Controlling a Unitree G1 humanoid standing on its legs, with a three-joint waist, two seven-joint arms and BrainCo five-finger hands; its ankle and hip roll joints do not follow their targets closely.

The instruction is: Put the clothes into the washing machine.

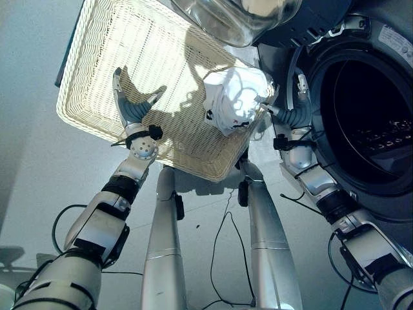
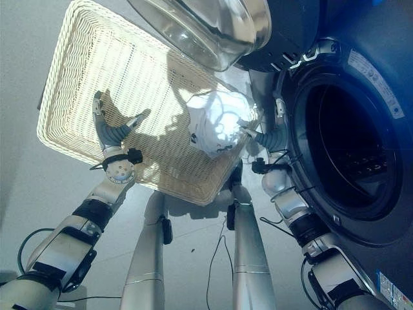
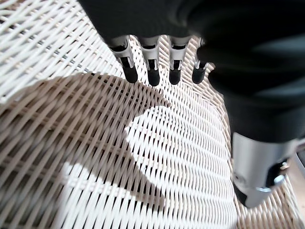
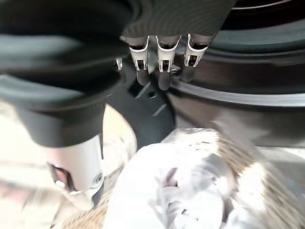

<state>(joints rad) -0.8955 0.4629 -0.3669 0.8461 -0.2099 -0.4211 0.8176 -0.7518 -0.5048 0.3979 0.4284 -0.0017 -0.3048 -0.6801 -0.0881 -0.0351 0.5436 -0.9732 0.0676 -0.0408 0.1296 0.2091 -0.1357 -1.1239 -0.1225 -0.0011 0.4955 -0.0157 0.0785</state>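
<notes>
— Nearest first?
— Left robot hand (image 1: 132,106), over the wicker basket (image 1: 110,64). Fingers straight and relaxed, thumb apart, holding nothing. Hovering just above the bare weave in the left wrist view, likely kept clear or ready to steady the basket.

— And the right robot hand (image 1: 292,106)?
— At the basket's far-right corner, between basket and drum opening. Fingers fairly straight, pointing toward the washer's door frame in the right wrist view. Thumb reaching to the cloth's edge; not pinching it yet.

— Clothes?
— White bundle (image 1: 233,100), crumpled, lying in the basket's right corner, right beside the washer (image 1: 361,116). Not yet in the drum. Probably placed at that corner for the shortest carry across.

— Beyond that?
— Washer drum wide open and dark inside, nothing visible within. Glass door (image 1: 239,19) swung out above the basket's far edge, out of the path into the drum.

— Stage of the task?
— Early, by the look of it: bundle in the basket, not yet grasped. Next, likely a firm closing on the cloth, a lift over the rim, then a swing right into the opening. Risk: loose folds catching on the wicker edge or the door seal.
</notes>
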